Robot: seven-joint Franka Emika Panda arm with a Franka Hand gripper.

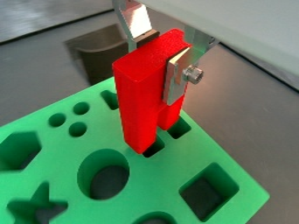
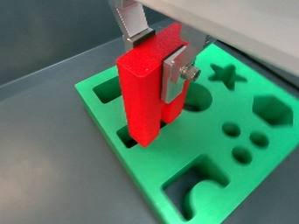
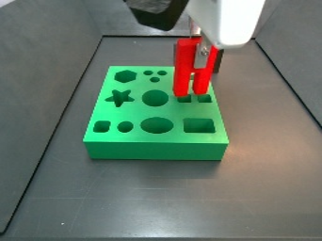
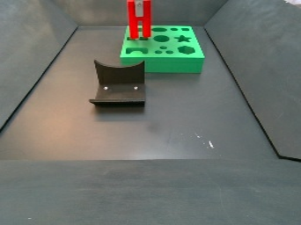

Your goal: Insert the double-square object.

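Dark grey desk fills the walled workspace. At the left in a side view lies the dark curved block, well apart from the work. Further right sits the green block with its shaped holes. Above its edge the hand grips the double-square object upright, bars pointing down, their tips still short of the paired square holes, not yet aligned for a straight push.

Bright red double-square object between the gripper and its silver plates, plain green block beneath, dark grey curved block well apart
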